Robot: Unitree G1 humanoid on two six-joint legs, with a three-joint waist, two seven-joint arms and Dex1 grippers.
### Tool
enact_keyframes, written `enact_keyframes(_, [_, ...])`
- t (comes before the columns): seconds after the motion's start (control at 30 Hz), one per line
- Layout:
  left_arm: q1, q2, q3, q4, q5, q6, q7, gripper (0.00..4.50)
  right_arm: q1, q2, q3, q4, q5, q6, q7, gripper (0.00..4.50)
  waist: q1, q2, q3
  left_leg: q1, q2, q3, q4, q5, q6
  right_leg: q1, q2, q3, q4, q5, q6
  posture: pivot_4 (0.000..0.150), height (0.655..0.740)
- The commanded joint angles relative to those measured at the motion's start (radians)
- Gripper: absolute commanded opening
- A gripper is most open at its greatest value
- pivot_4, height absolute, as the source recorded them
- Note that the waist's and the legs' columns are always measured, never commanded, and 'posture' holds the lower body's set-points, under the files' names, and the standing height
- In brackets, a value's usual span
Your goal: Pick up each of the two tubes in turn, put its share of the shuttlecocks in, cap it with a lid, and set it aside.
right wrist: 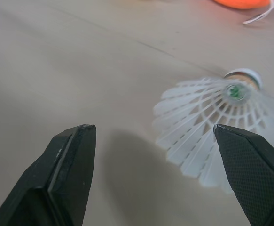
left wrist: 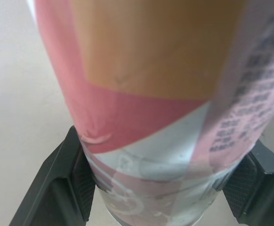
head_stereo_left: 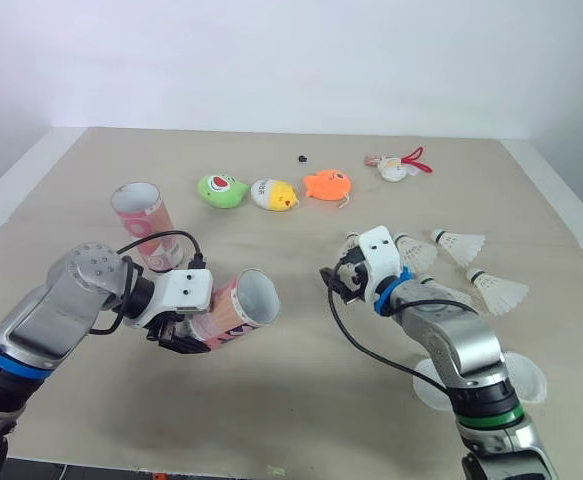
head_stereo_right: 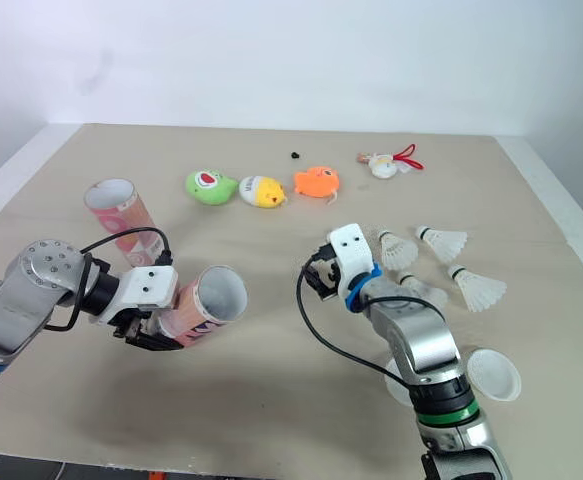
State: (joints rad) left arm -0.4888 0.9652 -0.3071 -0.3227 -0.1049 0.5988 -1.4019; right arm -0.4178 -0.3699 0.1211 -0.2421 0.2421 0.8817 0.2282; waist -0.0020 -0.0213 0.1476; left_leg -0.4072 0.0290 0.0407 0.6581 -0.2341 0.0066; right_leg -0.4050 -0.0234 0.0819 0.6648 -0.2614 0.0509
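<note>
Holding tube point(head_stereo_left: 239, 306) tilted, mouth rightward for loading, left pincer point(head_stereo_left: 183, 335) pinching it; right pincer point(right wrist: 155, 136) spread beside shuttlecock point(right wrist: 207, 132), ready to grab.

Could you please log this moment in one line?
left pincer: shut on tube | right pincer: open by shuttlecock | second tube: on table

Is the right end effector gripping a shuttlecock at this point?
No, the right end effector is open, with the shuttlecock lying on the table ahead of it.

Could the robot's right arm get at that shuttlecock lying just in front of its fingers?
Probably yes: the right arm's fingers are spread open, the shuttlecock lies on the table just ahead of them, and nothing sits between.
</note>
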Motion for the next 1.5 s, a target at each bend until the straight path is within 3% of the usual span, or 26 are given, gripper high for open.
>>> enact_keyframes(0.03, [0.027,0.002,-0.046,-0.018,-0.005,0.021,-0.006,2.94,-0.037,0.021,0.002,0.017,-0.045,-0.025,-0.025,4.28,-0.001,0.000,0.000,0.000,0.000,0.000,0.000,0.000,0.000,0.000,0.000,0.000,0.000,0.000,0.000,0.150,0.7400])
enact_keyframes(0.27, [0.033,0.005,-0.041,-0.032,-0.010,0.037,0.000,2.94,-0.086,0.075,0.007,0.094,-0.125,-0.045,-0.081,4.28,-0.013,0.000,0.000,0.000,0.000,0.000,0.000,0.000,0.000,0.000,0.000,0.000,0.000,0.000,-0.001,0.150,0.7400])
enact_keyframes(0.3, [0.033,0.005,-0.040,-0.032,-0.011,0.037,0.000,2.94,-0.094,0.083,0.005,0.108,-0.136,-0.051,-0.088,4.05,-0.014,0.000,0.000,0.000,0.000,0.000,0.000,0.000,0.000,0.000,0.000,0.000,0.000,0.001,0.000,0.150,0.7400])
enact_keyframes(0.37, [0.035,0.004,-0.040,-0.035,-0.011,0.039,0.002,2.94,-0.108,0.099,-0.003,0.136,-0.155,-0.069,-0.105,3.49,-0.017,0.000,0.000,0.000,0.000,0.000,0.000,0.000,0.000,0.000,0.000,0.000,0.000,0.001,0.000,0.150,0.7400])
enact_keyframes(0.57, [0.042,0.002,-0.038,-0.036,-0.010,0.037,0.007,2.94,-0.107,0.125,-0.004,0.135,-0.161,-0.111,-0.084,0.35,-0.019,0.000,0.000,0.000,0.000,-0.001,0.000,0.000,0.000,0.000,-0.001,0.000,0.000,0.001,0.000,0.150,0.7400])
enact_keyframes(0.6, [0.045,0.001,-0.038,-0.034,-0.009,0.035,0.009,2.94,-0.100,0.125,-0.005,0.126,-0.159,-0.115,-0.076,0.04,-0.019,0.000,0.000,0.000,0.000,0.000,0.000,0.000,0.000,0.000,-0.001,0.000,0.000,0.001,0.000,0.150,0.7400])
enact_keyframes(0.97, [0.061,-0.005,-0.039,-0.022,-0.008,0.014,0.021,2.94,-0.057,0.121,-0.022,-0.002,-0.072,-0.142,0.074,0.04,-0.019,0.000,0.000,0.000,0.000,-0.001,0.000,0.000,0.000,0.000,-0.001,0.000,0.000,0.001,0.000,0.150,0.7400])
enact_keyframes(1.13, [0.063,-0.005,-0.037,-0.014,-0.007,0.004,0.020,2.94,-0.037,-0.008,-0.115,-0.157,0.082,-0.215,0.300,0.04,-0.016,0.001,0.001,0.000,-0.001,-0.002,0.000,0.000,0.000,0.001,-0.003,-0.001,-0.001,0.000,0.002,0.150,0.7400])
enact_keyframes(1.3, [0.069,-0.002,-0.035,-0.006,-0.005,-0.008,0.019,2.94,0.025,-0.282,-0.151,-0.352,0.254,-0.211,0.622,0.04,-0.016,0.001,0.001,0.000,-0.001,-0.002,-0.001,-0.001,0.001,0.002,-0.004,-0.002,-0.001,-0.001,0.001,0.150,0.7400])
enact_keyframes(1.5, [0.080,-0.001,-0.031,-0.002,-0.002,-0.019,0.019,2.94,-0.011,-0.424,-0.144,-0.394,0.284,-0.236,0.717,0.04,-0.018,0.002,0.002,0.002,0.000,-0.002,-0.001,-0.001,0.001,0.003,-0.002,-0.002,-0.001,-0.004,0.005,0.150,0.7400])
